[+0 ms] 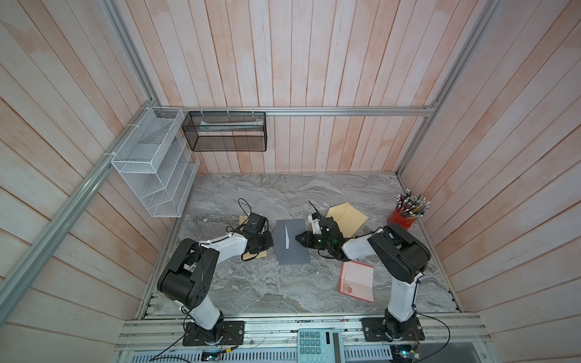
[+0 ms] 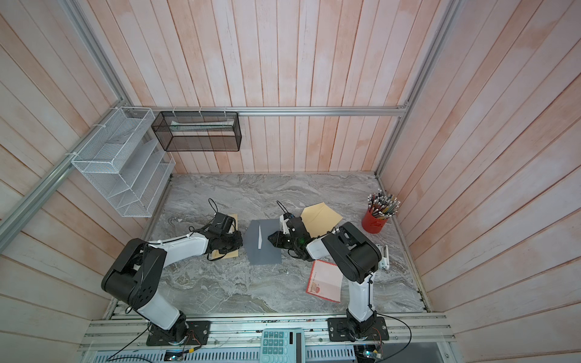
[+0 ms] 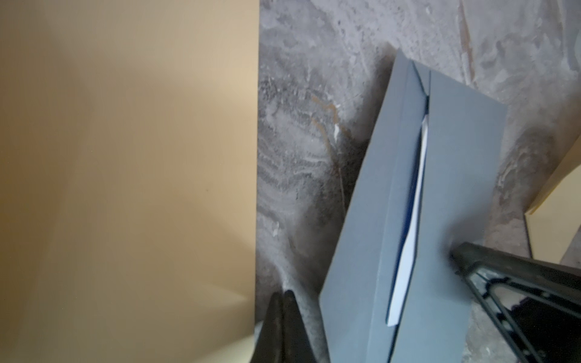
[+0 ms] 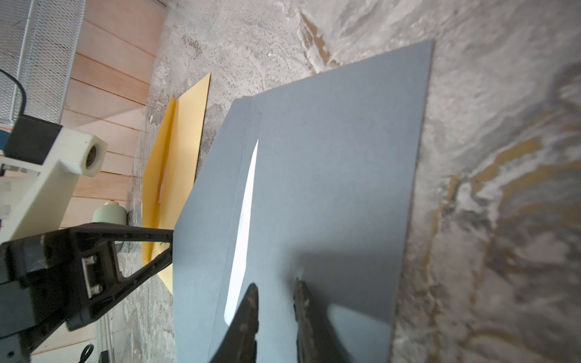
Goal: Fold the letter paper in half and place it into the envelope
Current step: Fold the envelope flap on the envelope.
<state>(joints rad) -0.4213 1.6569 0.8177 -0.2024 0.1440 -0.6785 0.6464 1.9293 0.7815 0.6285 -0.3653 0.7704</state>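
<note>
A grey envelope [image 1: 290, 248] [image 2: 264, 248] lies flat mid-table, its flap side up. A thin sliver of white letter paper [image 1: 287, 237] [image 4: 246, 213] [image 3: 412, 239] shows in its opening; the rest of the paper is hidden inside. My left gripper [image 1: 271, 240] [image 3: 283, 294] is shut and empty, its tip just off the envelope's left edge, over bare table. My right gripper [image 1: 298, 239] [image 4: 276, 284] is low over the envelope's right half beside the opening. Its fingers stand slightly apart with only the envelope's surface between them.
A tan envelope [image 1: 254, 254] [image 3: 125, 157] lies under the left wrist. Another tan envelope [image 1: 347, 218] sits behind the right arm. A pink card [image 1: 356, 281], a red pencil cup [image 1: 404, 218], a calculator [image 1: 316, 345] and wall racks [image 1: 154, 166] surround the work area.
</note>
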